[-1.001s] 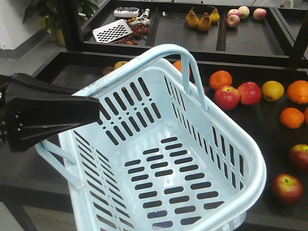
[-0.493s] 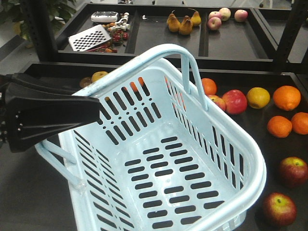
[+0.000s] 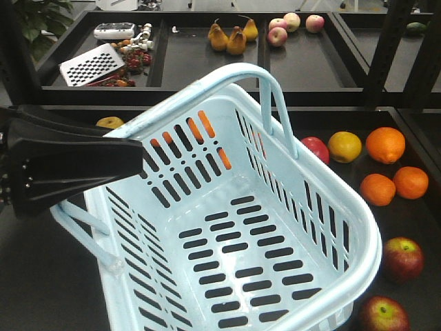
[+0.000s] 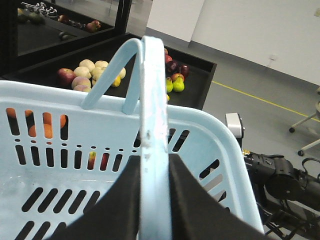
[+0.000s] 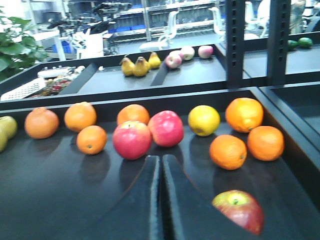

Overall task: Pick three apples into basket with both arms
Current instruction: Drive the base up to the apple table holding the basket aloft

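Our left gripper [image 4: 152, 167] is clamped tight on one hoop handle of the basket [image 4: 45, 97], which hangs tilted beneath those jaws. Our right gripper [image 5: 161, 165] has its jaws pressed together. One apple [image 5: 239, 210] lies just right of them, nearer the wrist than the tips, outside the basket.

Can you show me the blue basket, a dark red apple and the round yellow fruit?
basket [image 3: 231, 71], front view, top of its hoop handle.
dark red apple [image 3: 403, 258], front view, middle of its skin.
yellow fruit [image 3: 344, 146], front view, its middle.
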Available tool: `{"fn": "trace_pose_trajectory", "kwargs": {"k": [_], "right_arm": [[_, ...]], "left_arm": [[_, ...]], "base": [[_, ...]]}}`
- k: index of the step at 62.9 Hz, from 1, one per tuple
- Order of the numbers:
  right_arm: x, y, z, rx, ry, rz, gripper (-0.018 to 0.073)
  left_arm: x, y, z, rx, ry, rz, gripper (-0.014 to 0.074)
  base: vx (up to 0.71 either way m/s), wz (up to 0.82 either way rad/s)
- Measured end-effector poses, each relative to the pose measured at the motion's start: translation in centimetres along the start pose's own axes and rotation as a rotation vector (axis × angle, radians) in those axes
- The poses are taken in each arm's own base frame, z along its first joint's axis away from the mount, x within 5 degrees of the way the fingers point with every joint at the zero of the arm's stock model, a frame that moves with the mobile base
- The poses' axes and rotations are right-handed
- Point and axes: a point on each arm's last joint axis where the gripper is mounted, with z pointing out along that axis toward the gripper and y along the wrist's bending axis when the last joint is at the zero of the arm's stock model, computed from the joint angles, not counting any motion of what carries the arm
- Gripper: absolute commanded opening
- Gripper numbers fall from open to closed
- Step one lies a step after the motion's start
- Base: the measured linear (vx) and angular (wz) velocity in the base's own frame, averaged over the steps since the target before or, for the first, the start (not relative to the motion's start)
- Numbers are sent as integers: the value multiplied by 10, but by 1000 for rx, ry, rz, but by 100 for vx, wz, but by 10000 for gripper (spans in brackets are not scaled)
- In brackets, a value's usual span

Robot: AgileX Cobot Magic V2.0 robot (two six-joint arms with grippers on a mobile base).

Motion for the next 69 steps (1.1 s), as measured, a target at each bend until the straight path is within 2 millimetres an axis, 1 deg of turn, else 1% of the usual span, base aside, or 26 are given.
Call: {"fn": "trace_pose_trajectory", "kwargs": {"k": [24,69], "right_arm": [[0,0,0,0,0,0,-7],[0,0,0,0,0,0,-7]], "left_arm": [[0,0,0,0,0,0,-6],[0,0,0,0,0,0,-6]], "base": [[6,-9],[0,0]]}}
